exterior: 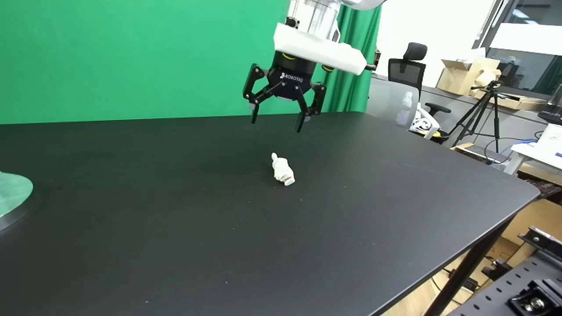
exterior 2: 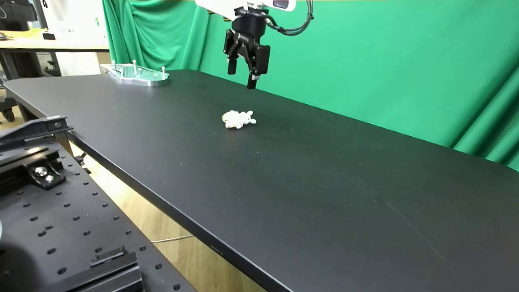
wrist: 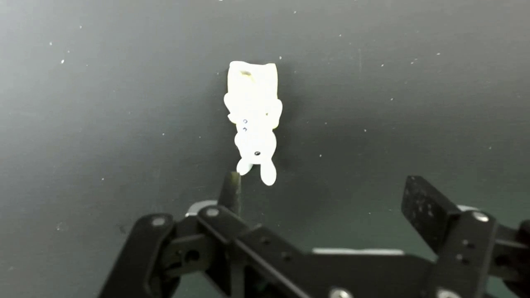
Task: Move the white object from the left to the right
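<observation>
Your end effector (exterior: 276,125) hangs above the table (exterior: 175,245), spread wide and holding nothing. In the wrist view, the white rabbit figurine (wrist: 253,114) lies untouched on the table between ten and eleven o'clock from the end effector, lengthwise from twelve to six. The carry likely hasn't begun: you'd need to come over it, descend, grasp, lift, move it right and release, though I can't rule out that this is a finished placement.
</observation>
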### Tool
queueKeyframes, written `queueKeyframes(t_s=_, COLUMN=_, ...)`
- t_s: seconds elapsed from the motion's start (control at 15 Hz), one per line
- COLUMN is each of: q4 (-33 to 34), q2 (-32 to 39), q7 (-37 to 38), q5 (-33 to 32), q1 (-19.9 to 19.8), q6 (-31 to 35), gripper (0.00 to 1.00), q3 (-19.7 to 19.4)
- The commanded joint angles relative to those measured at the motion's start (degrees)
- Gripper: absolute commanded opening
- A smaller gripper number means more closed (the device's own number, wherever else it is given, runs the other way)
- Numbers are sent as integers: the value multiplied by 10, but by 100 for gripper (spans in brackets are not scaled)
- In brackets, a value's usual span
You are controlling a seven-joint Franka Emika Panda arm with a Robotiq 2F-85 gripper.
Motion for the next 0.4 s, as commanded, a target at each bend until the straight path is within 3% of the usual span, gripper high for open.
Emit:
queueKeyframes(t_s=0.0, q4=1, q2=-40, q7=-143, q5=132, q1=-44, q6=-92, gripper=100, q3=56)
queueKeyframes(t_s=0.07, q4=1, q2=-15, q7=-74, q5=72, q1=-16, q6=-45, gripper=100, q3=26)
queueKeyframes(t_s=0.33, q4=2, q2=-15, q7=-93, q5=84, q1=-19, q6=-50, gripper=100, q3=30)
